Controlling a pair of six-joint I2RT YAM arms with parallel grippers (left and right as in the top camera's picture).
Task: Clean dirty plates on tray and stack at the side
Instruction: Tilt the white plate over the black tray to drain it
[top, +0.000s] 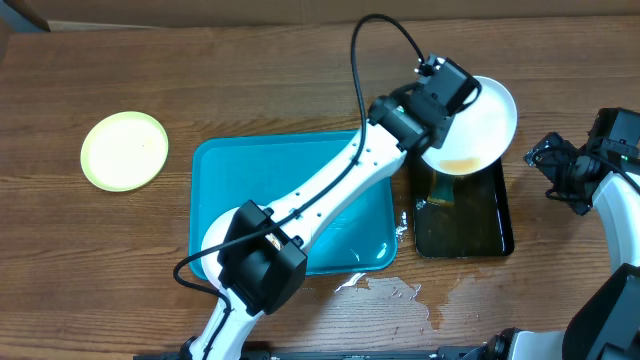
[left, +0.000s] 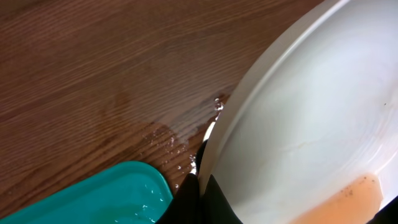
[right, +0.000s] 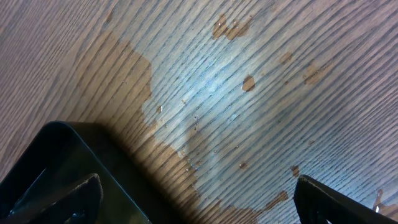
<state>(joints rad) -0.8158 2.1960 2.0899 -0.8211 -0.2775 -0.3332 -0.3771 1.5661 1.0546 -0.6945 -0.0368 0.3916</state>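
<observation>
My left gripper (top: 452, 97) is shut on the rim of a white plate (top: 480, 122) and holds it tilted over the black tray (top: 478, 222). Brownish liquid pools at the plate's low edge (left: 351, 199). The left wrist view shows the fingers (left: 202, 196) pinching the rim. The teal tray (top: 225, 185) lies mid-table; a second white plate (top: 212, 240) sits at its front left, mostly hidden under my left arm. A pale yellow-green plate (top: 125, 150) lies on the table at the left. My right gripper (right: 199, 196) is open and empty above the wet table, right of the black tray (right: 43, 168).
Water is spilled on the wood in front of the teal tray (top: 395, 290) and beside the black tray (right: 205, 93). The black tray holds dark liquid. My left arm stretches diagonally across the teal tray.
</observation>
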